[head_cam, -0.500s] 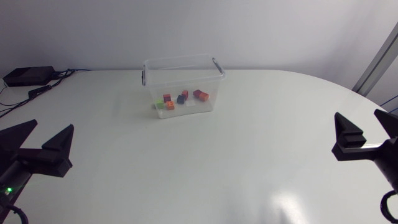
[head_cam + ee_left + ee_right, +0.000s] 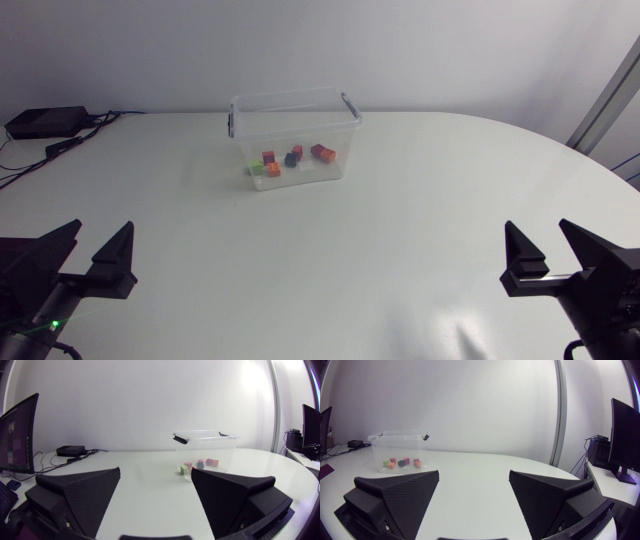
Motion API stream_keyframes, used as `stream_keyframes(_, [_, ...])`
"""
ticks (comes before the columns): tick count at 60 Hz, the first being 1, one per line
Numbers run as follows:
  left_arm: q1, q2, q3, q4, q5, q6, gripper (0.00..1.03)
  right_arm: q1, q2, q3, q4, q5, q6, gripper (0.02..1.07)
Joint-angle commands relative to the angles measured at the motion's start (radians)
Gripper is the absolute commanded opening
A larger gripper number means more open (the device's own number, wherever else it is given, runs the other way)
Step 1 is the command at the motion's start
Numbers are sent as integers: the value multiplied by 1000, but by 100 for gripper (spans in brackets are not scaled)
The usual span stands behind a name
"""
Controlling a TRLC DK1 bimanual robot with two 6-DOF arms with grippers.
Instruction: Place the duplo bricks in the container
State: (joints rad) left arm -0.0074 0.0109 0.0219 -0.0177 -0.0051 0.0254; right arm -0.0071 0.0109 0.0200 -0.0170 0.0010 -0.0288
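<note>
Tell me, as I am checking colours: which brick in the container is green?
The green brick at the container's left end in the head view, beside an orange brick; the others look red, orange or dark blue.

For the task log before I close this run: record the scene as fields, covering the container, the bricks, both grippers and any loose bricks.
container: clear plastic, upright, far middle of the table
duplo bricks: several, all inside the container on its floor; orange, red, blue and green among them
loose bricks on table: none visible
left gripper: open, empty, at the near left, far from the container
right gripper: open, empty, at the near right
task state: appears done
</note>
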Motion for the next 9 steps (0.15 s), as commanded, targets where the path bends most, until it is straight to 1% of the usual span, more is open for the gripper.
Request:
stream_keyframes(1, [7,-11,-22,18,5,-25,99,7,-11,-20,17,-1,29,103])
stream_keyframes(9, [7,-11,-22,18,5,-25,99,7,-11,-20,17,-1,29,103])
